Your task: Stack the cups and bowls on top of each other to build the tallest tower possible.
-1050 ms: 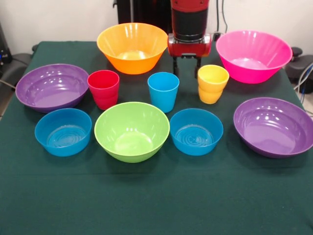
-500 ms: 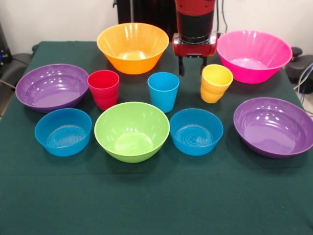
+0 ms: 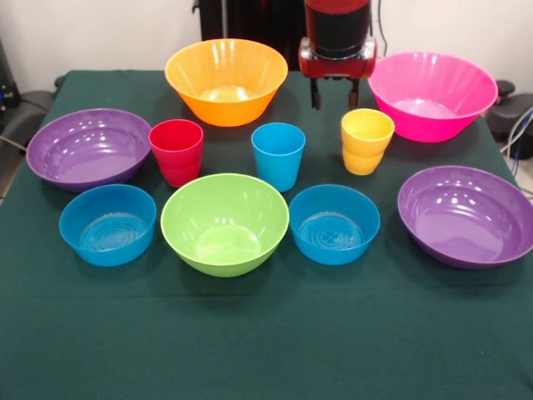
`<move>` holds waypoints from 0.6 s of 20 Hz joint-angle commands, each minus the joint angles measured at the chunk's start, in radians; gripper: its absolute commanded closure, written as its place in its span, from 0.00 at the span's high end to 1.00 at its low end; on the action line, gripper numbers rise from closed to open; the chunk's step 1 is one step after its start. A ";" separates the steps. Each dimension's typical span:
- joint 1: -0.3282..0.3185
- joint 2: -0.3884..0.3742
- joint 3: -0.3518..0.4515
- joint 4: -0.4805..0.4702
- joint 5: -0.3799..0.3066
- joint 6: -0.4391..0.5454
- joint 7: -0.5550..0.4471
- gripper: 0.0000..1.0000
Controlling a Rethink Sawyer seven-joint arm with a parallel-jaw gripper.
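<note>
nothing is stacked yet; all ten pieces sit apart on the green bench [image 3: 266, 350], so the tower is not begun.

taking the blue cup [image 3: 278, 155] as the landmark and reading left to right: the left purple bowl [image 3: 88, 147] lies far left of it, with the left blue bowl [image 3: 107, 224] below that, nearer the front edge. the red cup [image 3: 176, 151] stands left of the blue cup, in the same row. the orange bowl [image 3: 226, 80] sits behind and a little left of it. the green bowl [image 3: 225, 223] is just in front of it and slightly left. the right blue bowl [image 3: 334, 223] is in front and to the right. the yellow cup [image 3: 366, 142] stands to its right, upright. the pink bowl [image 3: 432, 94] is behind and far right, and the right purple bowl [image 3: 466, 215] is in front and far right.

the change is in the hand [image 3: 334, 94]: it has risen and drifted right, away from the bench, and now hangs behind the blue cup, between the orange and pink bowls, clear of the yellow cup. its fingers are spread and carry nothing. the yellow cup looked tipped half a second ago and now stands straight.

i judge this a retreat or re-aim with no grasp made; every stacking step is still to do.
</note>
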 commanded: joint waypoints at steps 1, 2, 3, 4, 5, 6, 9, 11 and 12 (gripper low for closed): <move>0.024 -0.034 0.037 -0.045 0.048 0.136 0.155 1.00; 0.023 -0.043 0.036 -0.042 0.044 0.133 0.150 1.00; 0.025 -0.038 0.031 -0.058 0.039 0.128 0.146 1.00; 0.024 -0.038 0.031 -0.066 0.036 0.130 0.142 1.00; 0.024 -0.028 0.032 -0.084 0.030 0.117 0.135 1.00; 0.023 -0.028 0.033 -0.092 0.028 0.120 0.130 1.00; 0.021 -0.024 0.035 -0.125 0.023 0.138 0.118 1.00; 0.019 -0.021 0.037 -0.131 0.021 0.135 0.115 1.00; 0.019 -0.020 0.037 -0.132 0.021 0.129 0.116 1.00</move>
